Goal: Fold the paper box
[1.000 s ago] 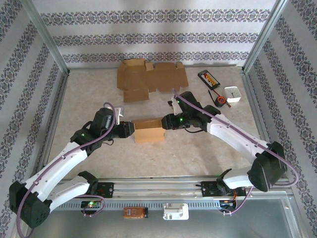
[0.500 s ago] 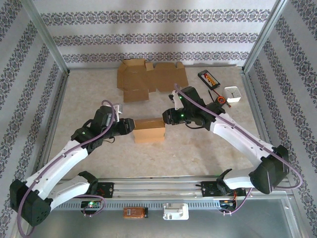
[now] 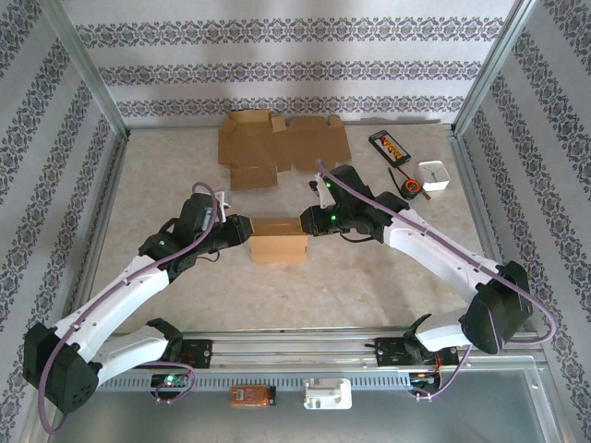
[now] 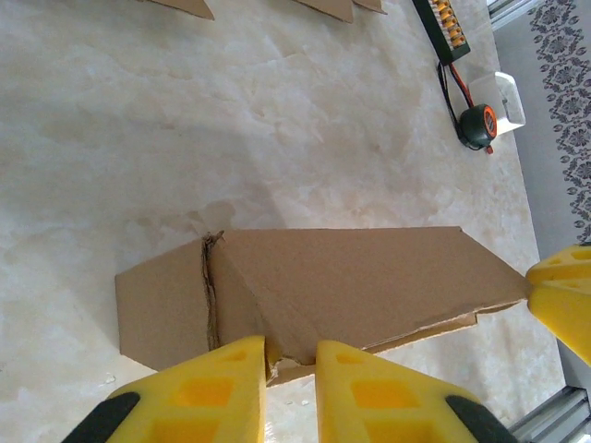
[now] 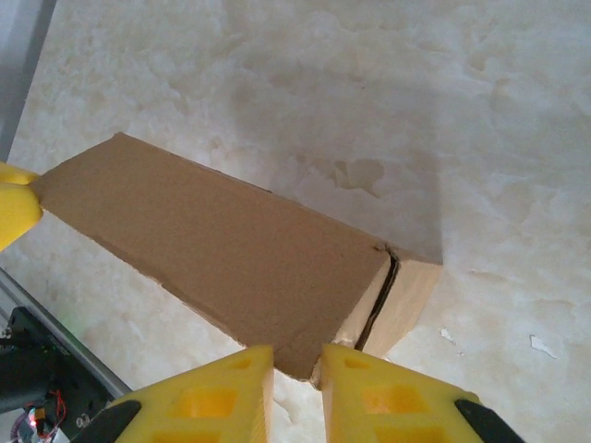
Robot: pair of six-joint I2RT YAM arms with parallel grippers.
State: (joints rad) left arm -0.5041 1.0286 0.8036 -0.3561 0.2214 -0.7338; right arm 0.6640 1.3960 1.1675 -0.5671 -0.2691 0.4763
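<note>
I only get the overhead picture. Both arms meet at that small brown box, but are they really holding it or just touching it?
Observer: In the left wrist view, the left gripper is pinched shut on the edge of the paper box.
Operator: And the other arm?
Observer: Its wrist view shows the same: the right gripper is clamped on the cardboard edge at the opposite end.
Operator: Does the box look undamaged?
Observer: Not quite. A rough, frayed crease runs across it near one end.
</note>
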